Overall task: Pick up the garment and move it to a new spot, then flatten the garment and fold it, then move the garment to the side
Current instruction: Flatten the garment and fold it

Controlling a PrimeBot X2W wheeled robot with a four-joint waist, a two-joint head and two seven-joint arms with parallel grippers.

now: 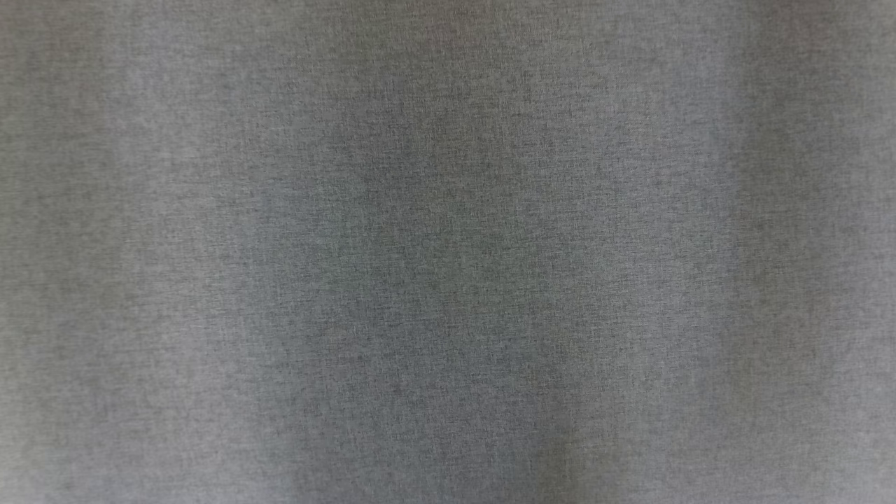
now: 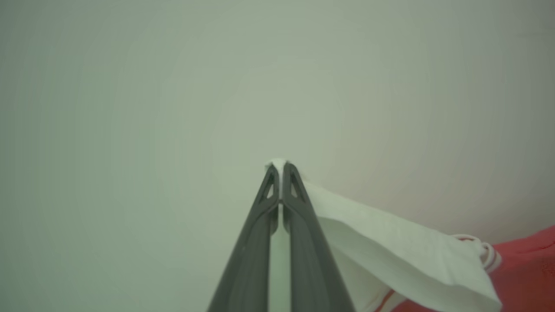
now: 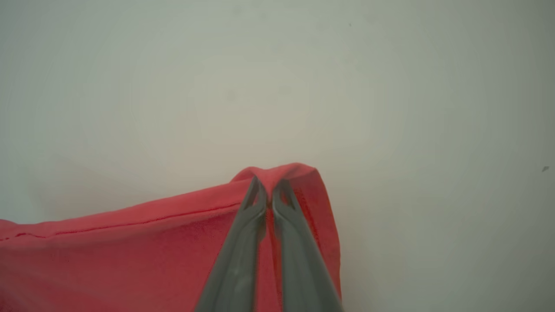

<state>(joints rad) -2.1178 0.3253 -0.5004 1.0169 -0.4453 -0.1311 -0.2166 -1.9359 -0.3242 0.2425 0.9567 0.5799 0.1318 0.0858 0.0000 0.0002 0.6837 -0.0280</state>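
Two grippers each pinch a different part of the garment. The left gripper has its dark fingers pressed together on a small white tuft of cloth that pokes out just past the tips. From there the white panel runs down toward the lower right of the left wrist view, ends in a striped trim of red and white, and meets red cloth in that corner.

The right gripper is clamped on a folded red edge, which bunches into a low peak over the fingertips. In the right wrist view the red cloth stretches away to the left, its seam nearly level and dropping slightly toward the left edge; on the other side it falls off steeply just beside the fingers. Which way the garment's whole length lies cannot be told.

Behind it in both wrist views is a plain pale surface, blurred. The head view shows a grey woven cloth very close up; what it belongs to cannot be told
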